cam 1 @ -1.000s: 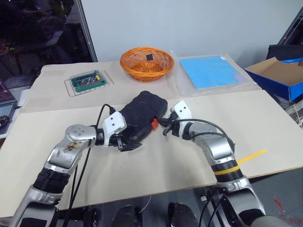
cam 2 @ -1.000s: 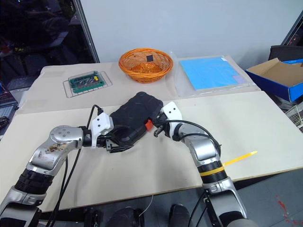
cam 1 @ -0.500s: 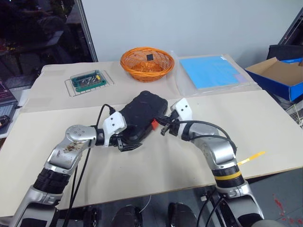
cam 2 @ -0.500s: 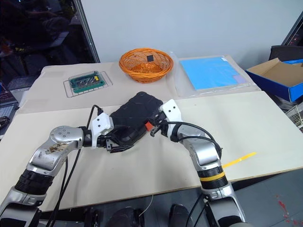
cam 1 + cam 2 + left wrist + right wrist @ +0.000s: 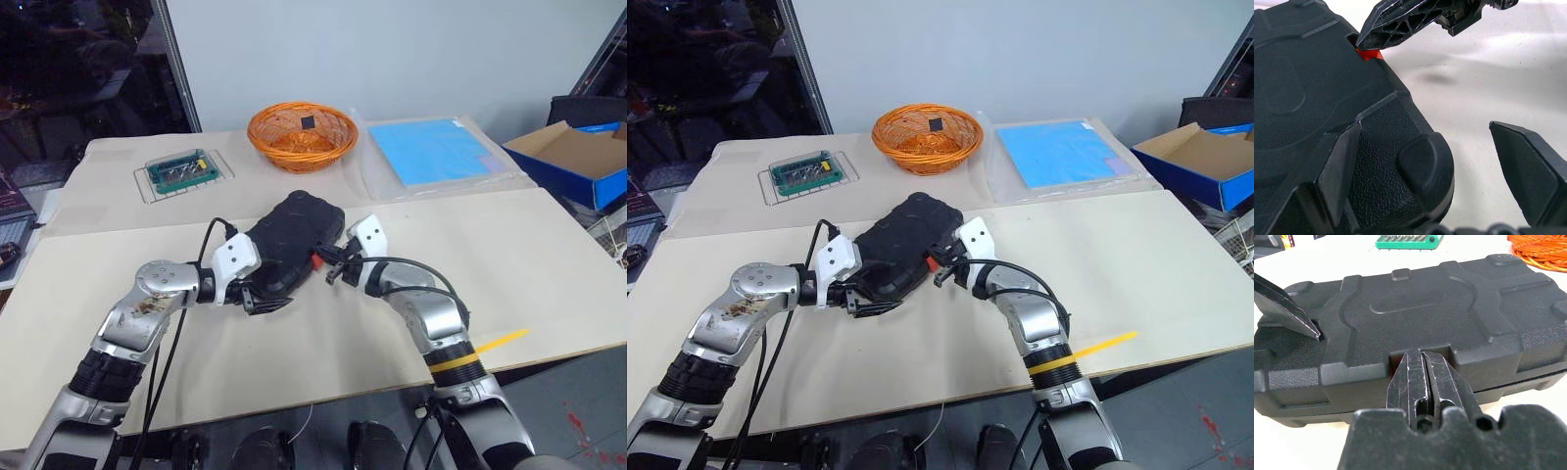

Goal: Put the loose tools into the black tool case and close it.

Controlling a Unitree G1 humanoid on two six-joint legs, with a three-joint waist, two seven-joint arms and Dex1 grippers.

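Observation:
The black tool case [image 5: 294,238] lies shut on the beige table, its orange-red latch [image 5: 316,260] facing me. My right gripper [image 5: 330,271] is shut, and its fingertips [image 5: 1421,366] press into the latch recess on the case's front edge. My left gripper [image 5: 263,297] stands open around the case's near left corner. One of its fingers [image 5: 1339,169] rests on the lid and the other finger [image 5: 1533,169] hangs over the bare table beside it. The loose tools are out of view.
An orange wicker basket [image 5: 302,134] stands behind the case. A green bit box [image 5: 182,167] sits on a wire rack at the back left. At the back right lie a blue sheet [image 5: 436,150] and an open blue carton [image 5: 573,157]. A yellow strip [image 5: 502,341] lies near the front edge.
My right wrist has flattened and its shut tips have edged left against the latch. The left arm and the case have stayed put.

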